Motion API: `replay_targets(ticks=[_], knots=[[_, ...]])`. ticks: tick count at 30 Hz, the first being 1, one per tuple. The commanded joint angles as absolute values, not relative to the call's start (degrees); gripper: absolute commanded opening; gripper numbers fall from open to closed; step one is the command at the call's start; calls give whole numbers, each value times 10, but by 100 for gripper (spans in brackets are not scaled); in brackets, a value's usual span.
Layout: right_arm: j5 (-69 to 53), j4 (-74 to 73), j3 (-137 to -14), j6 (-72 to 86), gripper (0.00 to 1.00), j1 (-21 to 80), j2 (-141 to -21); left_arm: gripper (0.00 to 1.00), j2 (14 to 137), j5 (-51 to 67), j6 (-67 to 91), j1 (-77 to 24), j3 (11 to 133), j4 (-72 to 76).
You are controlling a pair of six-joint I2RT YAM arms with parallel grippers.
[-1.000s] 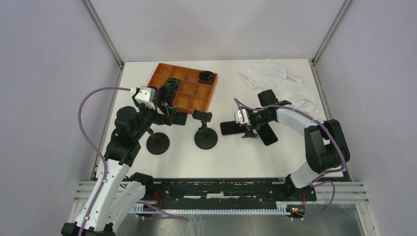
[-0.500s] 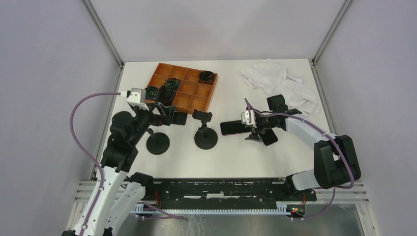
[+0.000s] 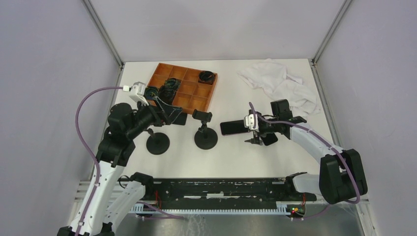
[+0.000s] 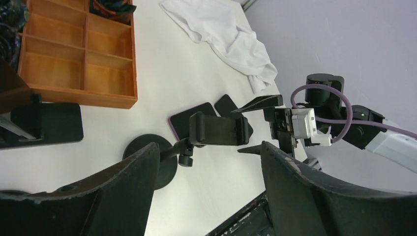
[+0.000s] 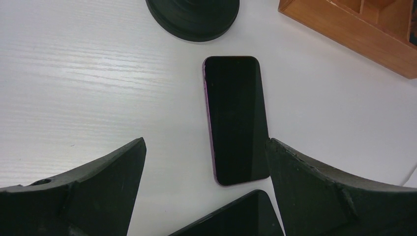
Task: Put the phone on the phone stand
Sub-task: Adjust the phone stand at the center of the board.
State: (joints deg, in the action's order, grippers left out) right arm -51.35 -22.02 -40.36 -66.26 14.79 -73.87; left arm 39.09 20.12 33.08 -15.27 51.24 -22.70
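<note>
Top: phone (image 3: pixel 233 127) flat on surface (image 3: pixel 231 157), 3 o'clock of phone stand (image 3: pixel 204 130); R gripper (image 3: pixel 250 130) at its 3 o'clock end.
L wrist: L gripper (image 4: pixel 209 147) wide, empty, phone stand at 12.
R wrist: R gripper wide, astride phone, no grip.

Phone (image 5: pixel 236 120) glossy blk, table (image 5: pixel 74 88) matt wht.

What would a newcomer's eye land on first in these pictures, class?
The orange tray at back left and the crumpled white cloth at back right stand out most. In the middle, a black phone lies flat just right of a stand, with the right gripper open above it.
</note>
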Motion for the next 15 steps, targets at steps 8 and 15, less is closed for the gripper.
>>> replay_targets(ticks=[8, 15], knots=[[-538, -203, -396, -660, 98, 142, -728, 79, 404, 162, 358, -208, 548, -310], [-538, -202, -393, -660, 98, 140, -734, 79, 438, 23, 342, -351, 572, -326]])
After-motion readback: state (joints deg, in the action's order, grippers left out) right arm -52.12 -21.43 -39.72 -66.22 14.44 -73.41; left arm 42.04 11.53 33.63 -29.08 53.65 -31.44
